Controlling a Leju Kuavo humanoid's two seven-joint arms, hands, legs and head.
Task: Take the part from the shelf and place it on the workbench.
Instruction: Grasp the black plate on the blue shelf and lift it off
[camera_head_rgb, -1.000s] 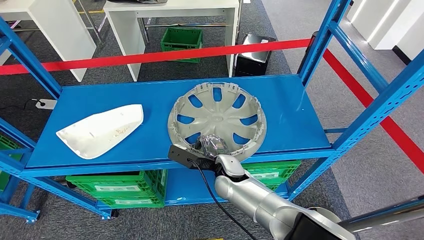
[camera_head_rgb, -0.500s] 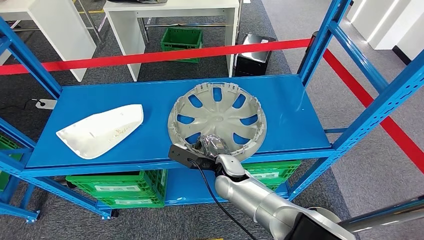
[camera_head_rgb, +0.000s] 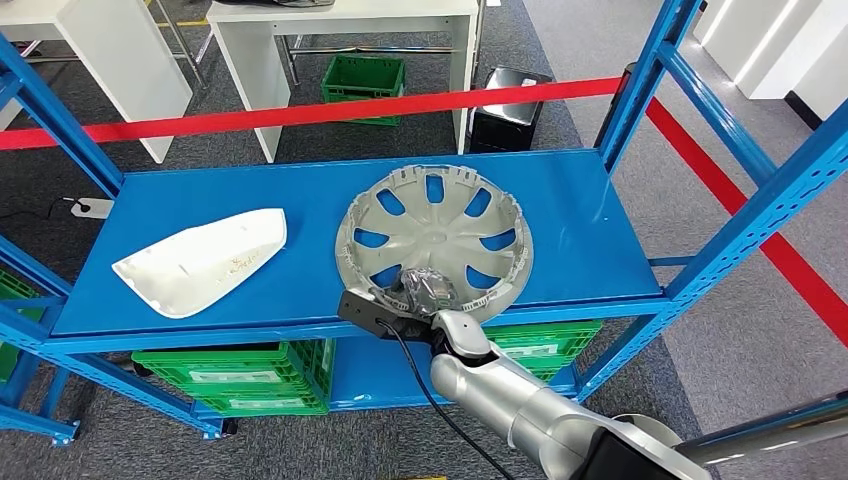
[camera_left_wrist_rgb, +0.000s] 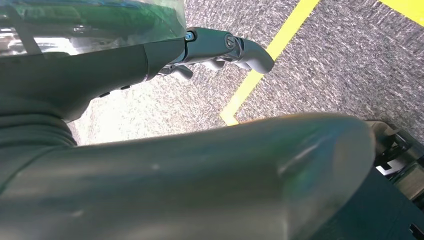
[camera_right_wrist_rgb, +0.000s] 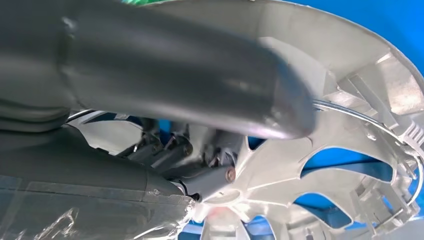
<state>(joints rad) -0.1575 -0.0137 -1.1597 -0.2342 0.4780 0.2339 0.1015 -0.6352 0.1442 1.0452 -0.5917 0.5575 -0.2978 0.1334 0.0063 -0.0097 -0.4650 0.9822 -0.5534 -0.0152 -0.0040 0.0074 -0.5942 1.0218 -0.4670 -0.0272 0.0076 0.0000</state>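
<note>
A silver hubcap (camera_head_rgb: 435, 235) lies inner face up on the blue shelf (camera_head_rgb: 580, 230), right of the middle. My right hand (camera_head_rgb: 425, 290) comes in over the shelf's front edge and rests at the hubcap's near rim. In the right wrist view its dark fingers (camera_right_wrist_rgb: 165, 150) touch a spoke of the hubcap (camera_right_wrist_rgb: 350, 65), while the thick thumb (camera_right_wrist_rgb: 200, 85) stretches out apart from them. The hubcap lies flat. My left hand (camera_left_wrist_rgb: 220, 47) hangs over grey carpet with a yellow line and holds nothing.
A white moulded cover (camera_head_rgb: 205, 262) lies on the shelf's left part. Blue uprights (camera_head_rgb: 650, 80) stand at the shelf's corners. Green crates (camera_head_rgb: 240, 375) sit on the level below. Red tape (camera_head_rgb: 300, 112) runs behind the shelf, with white tables (camera_head_rgb: 340, 30) beyond it.
</note>
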